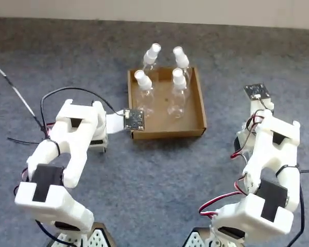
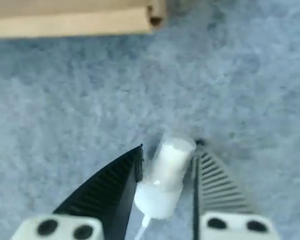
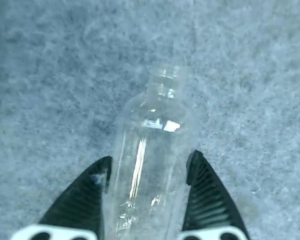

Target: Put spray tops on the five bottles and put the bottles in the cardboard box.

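My left gripper (image 2: 169, 148) is closing on a white spray top (image 2: 167, 175) on the grey carpet just in front of the cardboard box (image 2: 70, 20). My right gripper (image 3: 150, 159) is shut on a clear bottle (image 3: 150, 130) whose threaded neck is bare and points away from the wrist. In the high view the cardboard box (image 1: 193, 131) sits at the middle of the table. Several clear bottles with white spray tops (image 1: 144, 90) stand upright in it. The left arm (image 1: 72, 134) is by the box's front left corner and the right arm (image 1: 273, 149) is to the box's right.
Grey carpet (image 1: 159, 185) covers the table between the two arms. Black cables (image 1: 20, 103) trail on the carpet to the left of the left arm. A corner of the box shows at the edge of the right wrist view.
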Controlling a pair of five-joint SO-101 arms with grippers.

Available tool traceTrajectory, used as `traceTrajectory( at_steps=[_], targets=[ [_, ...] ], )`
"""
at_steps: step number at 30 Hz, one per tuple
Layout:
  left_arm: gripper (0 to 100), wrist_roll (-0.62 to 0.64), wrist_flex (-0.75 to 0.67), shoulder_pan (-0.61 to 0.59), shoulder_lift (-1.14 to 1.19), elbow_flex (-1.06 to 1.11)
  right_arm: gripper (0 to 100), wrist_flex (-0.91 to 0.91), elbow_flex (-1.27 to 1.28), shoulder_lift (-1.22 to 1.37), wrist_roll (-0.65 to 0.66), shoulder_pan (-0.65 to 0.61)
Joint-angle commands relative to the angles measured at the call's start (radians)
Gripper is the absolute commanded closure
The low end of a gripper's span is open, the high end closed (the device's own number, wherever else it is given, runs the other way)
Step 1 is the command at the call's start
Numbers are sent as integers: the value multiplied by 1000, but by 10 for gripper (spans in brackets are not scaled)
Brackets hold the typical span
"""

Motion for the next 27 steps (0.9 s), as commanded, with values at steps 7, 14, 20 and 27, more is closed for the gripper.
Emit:
traceTrajectory(
  at_steps=[7, 14, 20, 27],
  targets=[
    [981, 89, 5, -45, -1, -45, 967, 39, -15, -1, 9, 68],
    [989, 351, 69, -48, -214, -45, 874, 142, -24, -1, 11, 61],
    [987, 631, 137, -50, -394, -45, 871, 143, -24, -1, 11, 65],
    [987, 701, 281, -25, -527, -36, 871, 134, -25, -1, 3, 67]
  ],
)
